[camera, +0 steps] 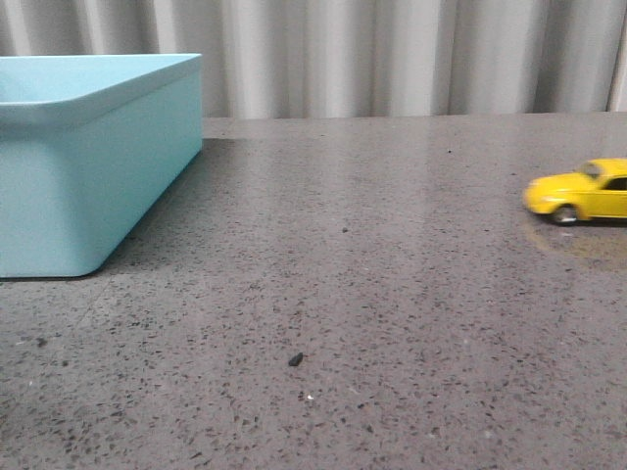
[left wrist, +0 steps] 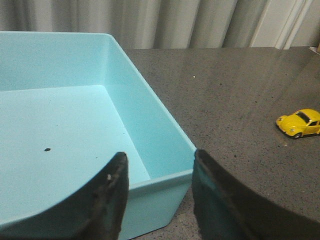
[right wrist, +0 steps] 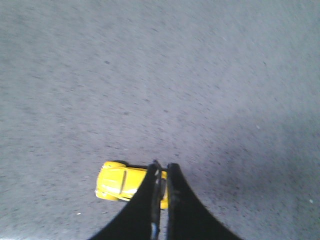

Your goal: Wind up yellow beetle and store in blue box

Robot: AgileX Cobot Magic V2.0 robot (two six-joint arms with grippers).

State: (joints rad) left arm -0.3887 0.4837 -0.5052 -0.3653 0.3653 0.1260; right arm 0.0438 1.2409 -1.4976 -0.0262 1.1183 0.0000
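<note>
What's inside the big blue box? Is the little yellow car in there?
No. The left wrist view shows the blue box holds only a tiny dark speck. The left gripper covers its near corner. The yellow beetle sits outside, on the table.

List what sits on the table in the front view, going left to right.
blue box → small dark speck on the table → yellow beetle, cut off by the right edge.

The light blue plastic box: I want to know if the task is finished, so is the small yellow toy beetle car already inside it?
No, the light blue plastic box holds no car, and the small yellow toy beetle car stands on the speckled grey table beside it.
</note>
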